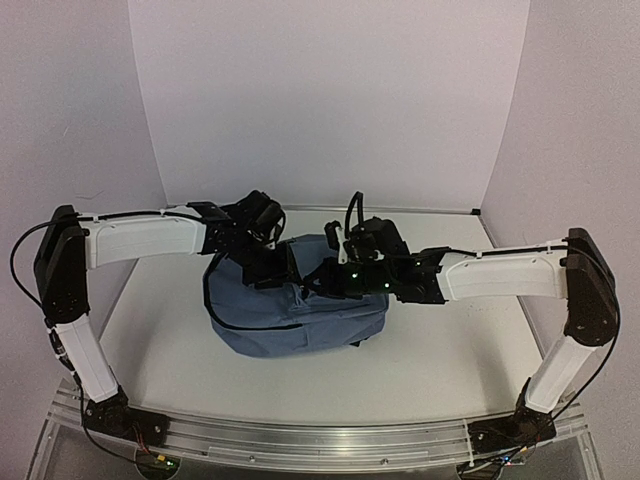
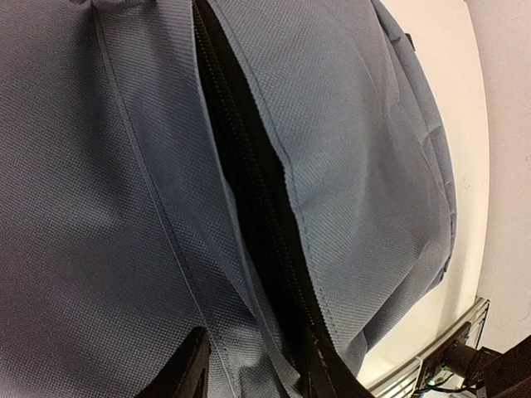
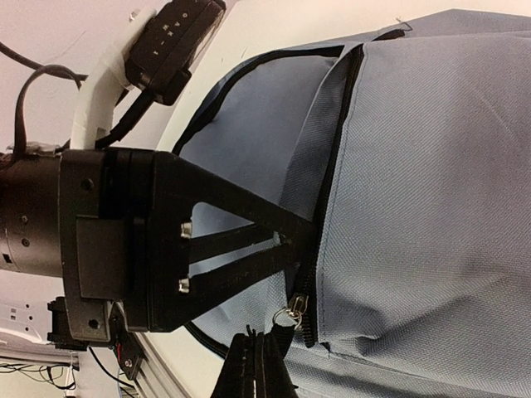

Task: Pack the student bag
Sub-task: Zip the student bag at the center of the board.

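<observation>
Just under left gripper [image 2: 254, 369] — student bag [image 2: 373, 166]

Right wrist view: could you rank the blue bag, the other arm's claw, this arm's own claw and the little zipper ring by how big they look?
1. student bag
2. left claw
3. right claw, only its tips in frame
4. zipper ring
Nearness to the camera may flatter both claws.

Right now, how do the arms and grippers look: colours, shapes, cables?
The left arm and right arm have white shells between black joints, with black cables alongside. The left gripper is black, two slim fingers tapering from a boxy body; the right gripper is black too. Green lights glow on the right arm.
</observation>
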Robot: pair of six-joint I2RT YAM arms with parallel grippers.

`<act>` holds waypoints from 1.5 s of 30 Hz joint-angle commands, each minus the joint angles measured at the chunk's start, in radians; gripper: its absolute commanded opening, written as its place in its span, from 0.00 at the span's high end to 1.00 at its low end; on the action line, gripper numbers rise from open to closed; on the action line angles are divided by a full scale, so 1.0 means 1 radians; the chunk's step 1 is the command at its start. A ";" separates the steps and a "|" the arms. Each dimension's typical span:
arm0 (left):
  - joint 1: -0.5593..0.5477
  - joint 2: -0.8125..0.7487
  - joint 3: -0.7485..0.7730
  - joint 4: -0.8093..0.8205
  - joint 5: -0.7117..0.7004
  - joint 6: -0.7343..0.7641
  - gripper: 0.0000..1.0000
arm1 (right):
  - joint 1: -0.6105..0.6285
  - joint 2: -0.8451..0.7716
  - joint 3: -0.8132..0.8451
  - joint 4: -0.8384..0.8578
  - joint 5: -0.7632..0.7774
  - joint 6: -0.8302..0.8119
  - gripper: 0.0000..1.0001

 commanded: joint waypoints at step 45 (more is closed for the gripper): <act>-0.004 -0.179 -0.254 0.262 0.070 -0.104 1.00 | 0.079 -0.065 -0.070 -0.002 0.010 -0.061 1.00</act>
